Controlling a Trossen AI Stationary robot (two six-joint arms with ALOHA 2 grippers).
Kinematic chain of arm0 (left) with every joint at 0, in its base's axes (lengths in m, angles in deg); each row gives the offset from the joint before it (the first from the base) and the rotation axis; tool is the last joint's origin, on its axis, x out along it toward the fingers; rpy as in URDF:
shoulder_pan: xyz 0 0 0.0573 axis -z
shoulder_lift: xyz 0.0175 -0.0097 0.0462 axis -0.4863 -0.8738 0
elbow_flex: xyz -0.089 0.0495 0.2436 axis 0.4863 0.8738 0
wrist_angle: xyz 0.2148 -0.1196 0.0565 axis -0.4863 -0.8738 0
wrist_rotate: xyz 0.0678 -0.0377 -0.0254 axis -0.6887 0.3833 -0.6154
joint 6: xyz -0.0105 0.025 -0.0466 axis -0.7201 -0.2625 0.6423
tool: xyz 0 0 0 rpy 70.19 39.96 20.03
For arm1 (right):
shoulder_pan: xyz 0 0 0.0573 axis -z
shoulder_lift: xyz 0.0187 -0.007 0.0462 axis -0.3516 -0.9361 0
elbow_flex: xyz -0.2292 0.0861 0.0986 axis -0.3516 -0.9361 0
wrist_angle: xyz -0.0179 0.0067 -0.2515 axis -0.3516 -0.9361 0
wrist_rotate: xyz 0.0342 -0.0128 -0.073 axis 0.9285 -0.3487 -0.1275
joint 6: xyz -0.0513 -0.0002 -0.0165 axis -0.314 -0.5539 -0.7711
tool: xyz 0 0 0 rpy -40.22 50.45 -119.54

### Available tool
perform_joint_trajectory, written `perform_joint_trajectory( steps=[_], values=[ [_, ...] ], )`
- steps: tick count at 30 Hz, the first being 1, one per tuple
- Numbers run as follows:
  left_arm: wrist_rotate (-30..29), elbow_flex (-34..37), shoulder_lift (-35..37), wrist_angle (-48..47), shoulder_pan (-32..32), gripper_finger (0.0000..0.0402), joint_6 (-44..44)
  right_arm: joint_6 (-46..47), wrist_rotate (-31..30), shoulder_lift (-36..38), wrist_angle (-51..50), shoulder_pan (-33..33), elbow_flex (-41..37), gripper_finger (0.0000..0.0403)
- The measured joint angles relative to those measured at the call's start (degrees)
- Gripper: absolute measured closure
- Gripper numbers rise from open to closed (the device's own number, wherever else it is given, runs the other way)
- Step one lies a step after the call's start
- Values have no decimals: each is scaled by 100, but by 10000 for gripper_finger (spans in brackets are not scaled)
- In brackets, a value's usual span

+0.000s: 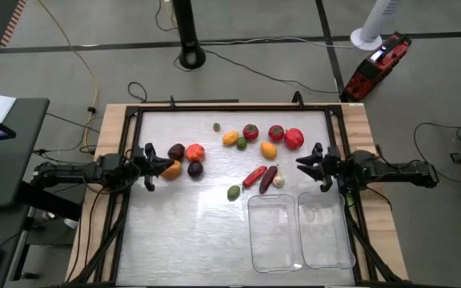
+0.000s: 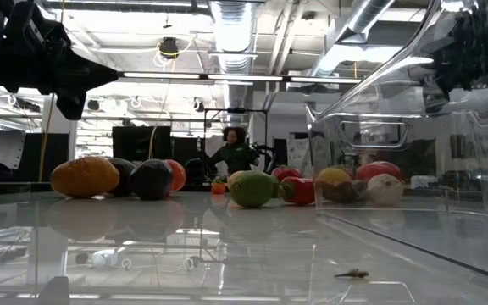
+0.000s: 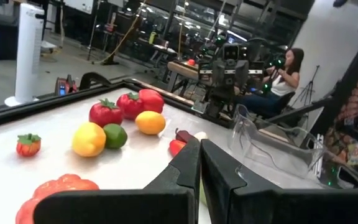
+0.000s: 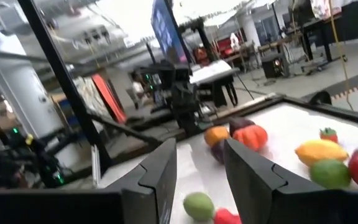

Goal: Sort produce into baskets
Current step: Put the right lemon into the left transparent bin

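Left claw (image 1: pixel 160 166) is hovering with fingers pressed together, right beside the orange fruit (image 1: pixel 172 169) at the left of the produce. Right claw (image 1: pixel 306 164) is waiting spread apart, just right of the garlic (image 1: pixel 278 182). Both clear baskets (image 1: pixel 274 232) are sitting empty on the table (image 1: pixel 182 232), just below that garlic.

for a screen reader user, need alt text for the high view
Small colourful produce lies scattered across a white table, with two empty clear bins side by side near its right. The left gripper and right gripper face inward from opposite edges.
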Motion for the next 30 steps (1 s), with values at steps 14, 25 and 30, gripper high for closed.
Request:
perform_joint_trajectory(
  steps=[14, 25, 30],
  values=[
    [-259, 1, 0, 25, -1, 401, 727, 194, -557, -2, 188, -32, 2, 241],
    [-326, -389, -108, 290, -1, 401, 141, -88, -743, -376, -819, 66, 465, 241],
    [-434, -965, -660, -43, -1, 401, 20, -302, -876, -1464, -1115, 338, 949, 241]
  ],
)
